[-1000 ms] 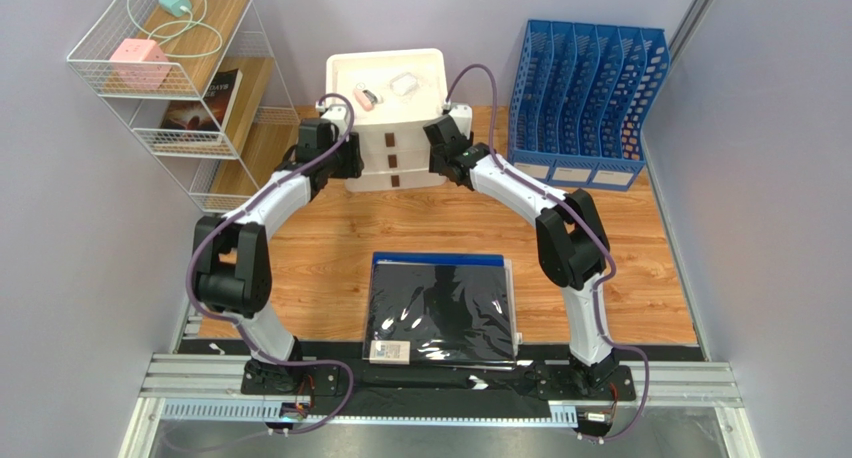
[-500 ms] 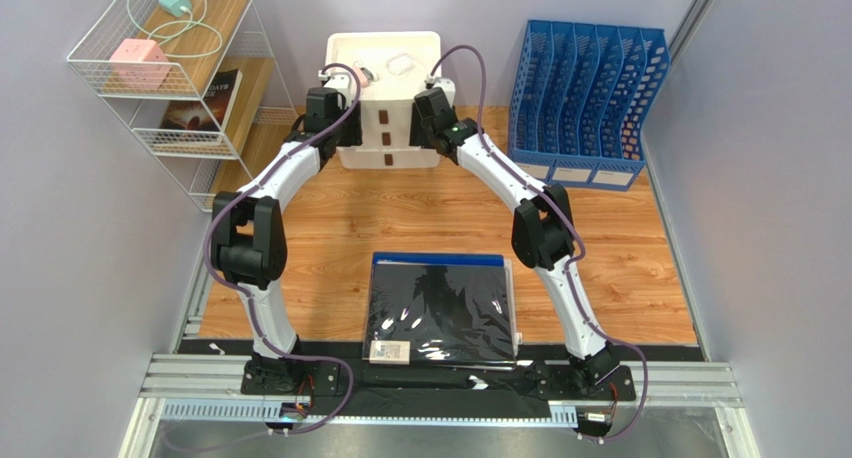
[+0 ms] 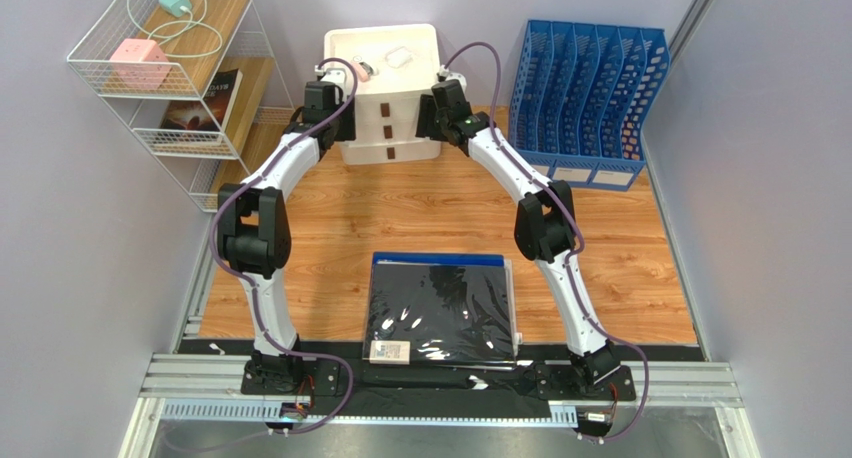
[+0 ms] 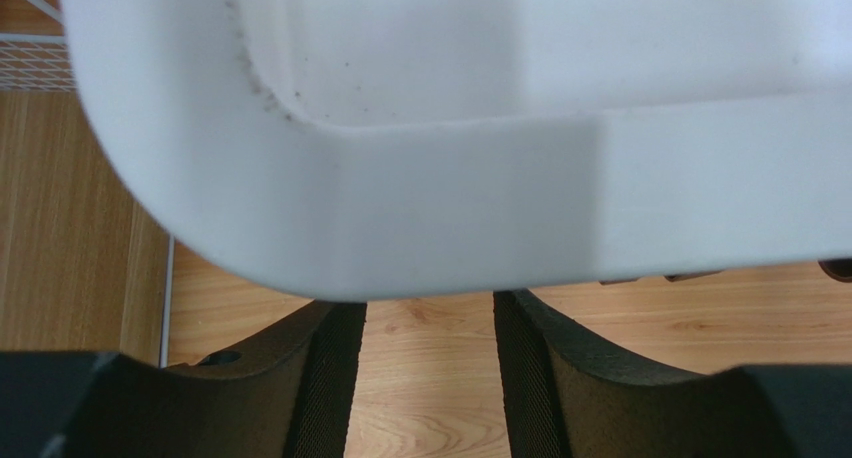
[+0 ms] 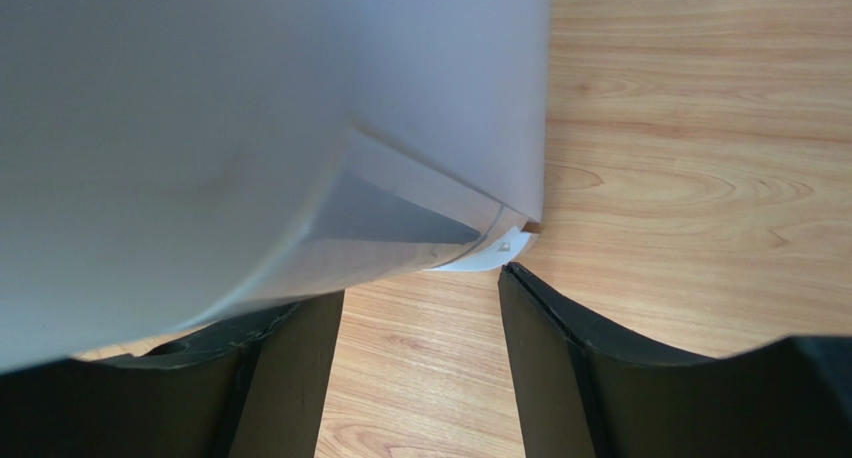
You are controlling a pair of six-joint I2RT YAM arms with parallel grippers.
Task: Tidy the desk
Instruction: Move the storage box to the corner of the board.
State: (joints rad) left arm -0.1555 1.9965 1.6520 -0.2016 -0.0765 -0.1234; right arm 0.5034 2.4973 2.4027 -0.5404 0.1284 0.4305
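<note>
Two robot arms flank a white plastic drawer unit (image 3: 385, 128) at the far edge of the light orange-brown wooden desk (image 3: 440, 208).
Left gripper (image 4: 430, 313): fingers half apart, tips hidden under the rim, hold unclear. Right gripper (image 5: 420, 298): spread wide, gripping nothing.

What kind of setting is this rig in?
Probably a staged office workspace inside a walled test cell: a wooden desk, a blue file rack at its back right, a white drawer unit, and a wire shelf holding a book.
</note>
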